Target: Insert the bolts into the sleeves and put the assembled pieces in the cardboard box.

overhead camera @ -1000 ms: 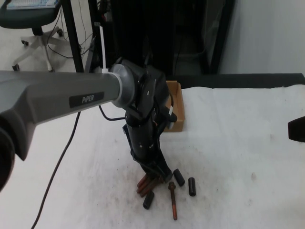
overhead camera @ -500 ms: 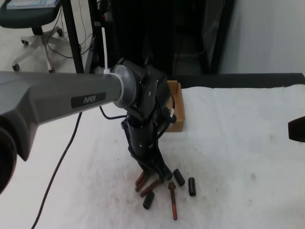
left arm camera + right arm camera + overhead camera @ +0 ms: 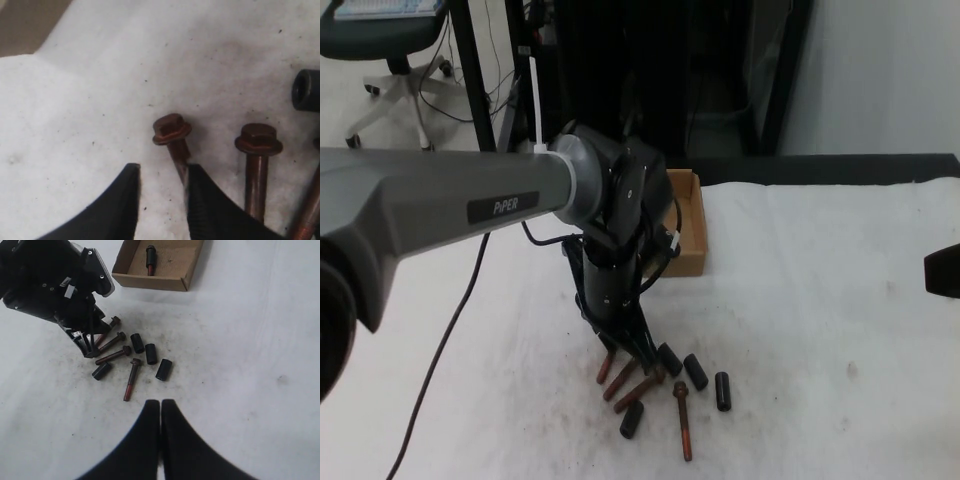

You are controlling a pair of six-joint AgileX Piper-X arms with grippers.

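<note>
Low-centre in the high view, the left gripper (image 3: 162,171) stood spread, one finger against a bolt (image 3: 172,132) (stiff, light, likely to roll); probably best gripped mid-shank.

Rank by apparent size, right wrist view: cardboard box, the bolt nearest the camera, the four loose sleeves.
1. cardboard box
2. nearest bolt
3. sleeves: all four look alike, so no ranking among them.
</note>
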